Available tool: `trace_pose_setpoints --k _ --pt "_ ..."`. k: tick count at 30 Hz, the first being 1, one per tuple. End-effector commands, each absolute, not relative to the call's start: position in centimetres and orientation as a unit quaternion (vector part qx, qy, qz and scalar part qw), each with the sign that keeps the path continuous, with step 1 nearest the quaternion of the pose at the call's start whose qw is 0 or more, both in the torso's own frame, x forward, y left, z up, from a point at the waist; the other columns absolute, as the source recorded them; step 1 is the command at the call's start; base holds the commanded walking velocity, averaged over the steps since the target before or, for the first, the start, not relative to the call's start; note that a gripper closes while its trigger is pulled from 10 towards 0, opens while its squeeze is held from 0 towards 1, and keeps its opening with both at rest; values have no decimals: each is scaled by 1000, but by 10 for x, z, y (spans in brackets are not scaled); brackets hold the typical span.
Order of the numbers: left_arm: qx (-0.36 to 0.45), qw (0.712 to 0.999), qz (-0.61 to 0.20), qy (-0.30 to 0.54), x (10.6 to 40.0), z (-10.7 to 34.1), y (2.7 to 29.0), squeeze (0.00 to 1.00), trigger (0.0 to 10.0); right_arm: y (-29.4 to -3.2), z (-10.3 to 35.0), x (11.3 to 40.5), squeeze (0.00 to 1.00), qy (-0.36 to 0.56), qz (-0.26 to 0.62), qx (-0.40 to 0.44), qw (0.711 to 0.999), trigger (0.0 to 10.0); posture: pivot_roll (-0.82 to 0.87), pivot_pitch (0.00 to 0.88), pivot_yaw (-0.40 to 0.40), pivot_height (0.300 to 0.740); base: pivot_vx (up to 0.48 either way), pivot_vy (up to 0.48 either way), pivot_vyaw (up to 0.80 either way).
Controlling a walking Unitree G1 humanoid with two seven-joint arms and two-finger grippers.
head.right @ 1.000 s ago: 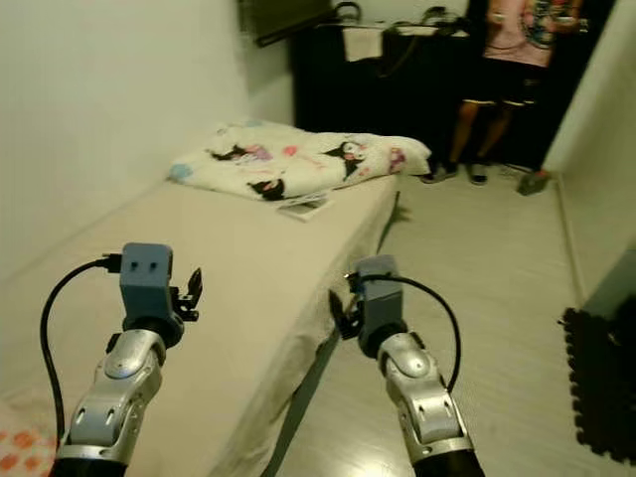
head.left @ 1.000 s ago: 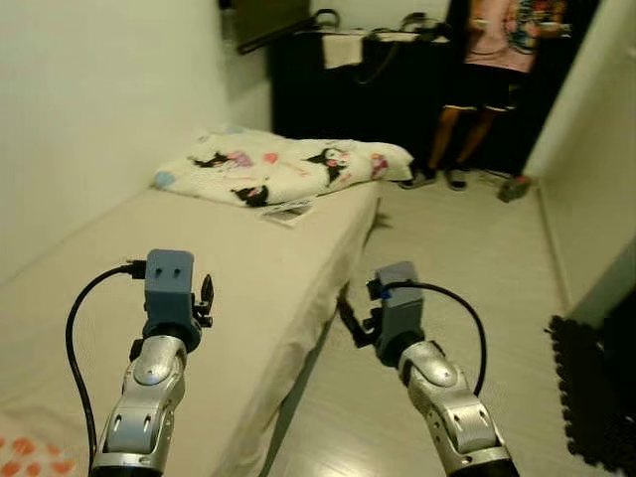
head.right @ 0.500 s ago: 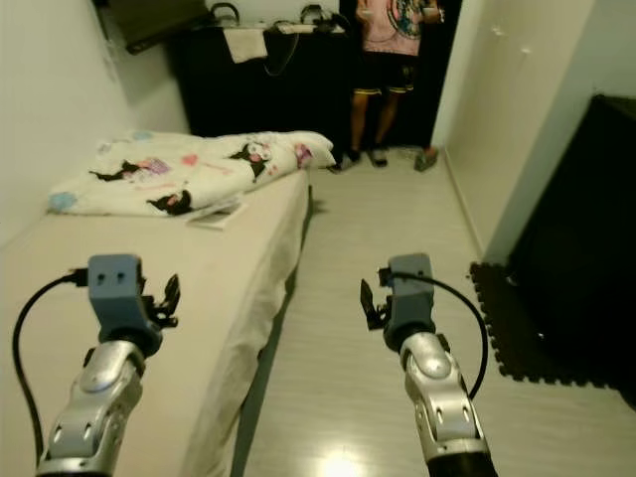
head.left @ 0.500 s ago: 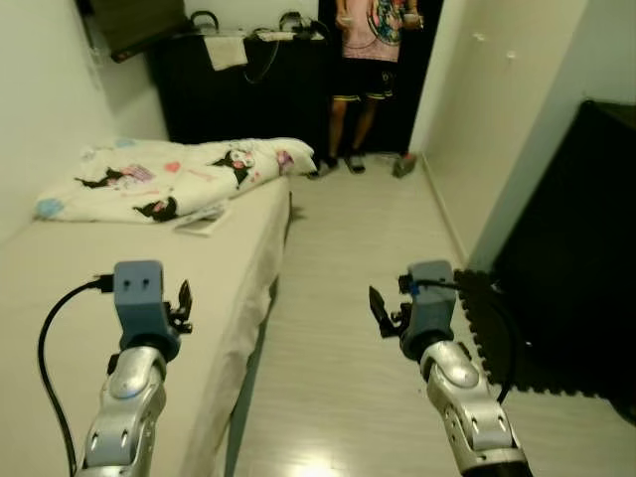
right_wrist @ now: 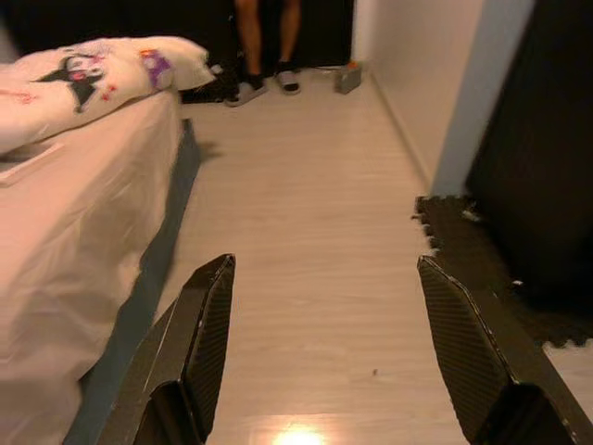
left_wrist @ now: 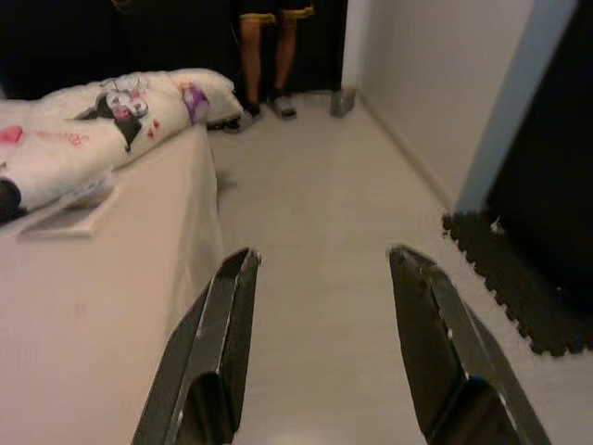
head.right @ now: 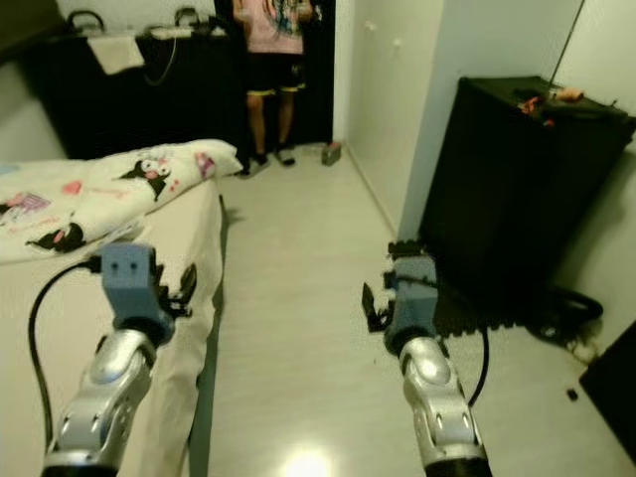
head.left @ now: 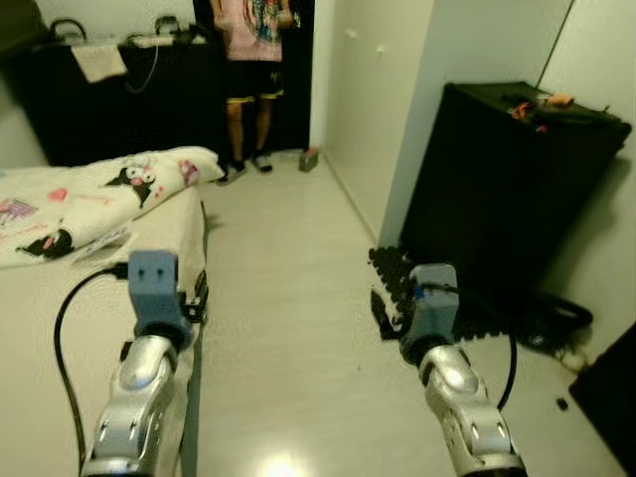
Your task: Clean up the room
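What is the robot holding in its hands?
Nothing. The left gripper and the right gripper are both open and empty, held out above the floor.

Left gripper [left_wrist: 320, 343], fingers [left_wrist: 218, 357] spread apart, above pale floor [left_wrist: 315, 232]; bed [left_wrist: 93, 297] at 9 o'clock, a person's legs [left_wrist: 269, 56] at 12, dark mat [left_wrist: 505, 269] at 3.

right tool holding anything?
No, in the right wrist view the right tool has its two black fingers spread wide apart with only bare floor between them.
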State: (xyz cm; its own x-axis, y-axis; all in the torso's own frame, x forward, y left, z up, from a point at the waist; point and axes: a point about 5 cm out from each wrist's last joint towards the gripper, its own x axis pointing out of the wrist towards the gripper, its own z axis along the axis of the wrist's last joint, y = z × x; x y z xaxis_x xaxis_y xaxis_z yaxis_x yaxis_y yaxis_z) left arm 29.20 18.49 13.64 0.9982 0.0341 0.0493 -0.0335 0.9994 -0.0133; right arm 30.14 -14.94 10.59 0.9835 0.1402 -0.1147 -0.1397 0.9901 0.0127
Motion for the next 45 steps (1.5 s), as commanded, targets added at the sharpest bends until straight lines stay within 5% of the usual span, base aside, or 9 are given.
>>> trace_pose_setpoints --k 1,12,45 --pt "-5 1000 17 -21 292 136 185 0 10000 -147 108 303 0 54 74 2 996 10000 -70 27 13 740 0 0 0" --pt "-6 999 11 -30 293 139 180 0 10000 -144 110 302 0 42 83 6 996 10000 -71 24 25 740 0 0 0" --pt "-12 999 10 -32 294 141 184 0 10000 -139 109 301 0 42 87 12 995 10000 -64 27 29 740 377 0 0"
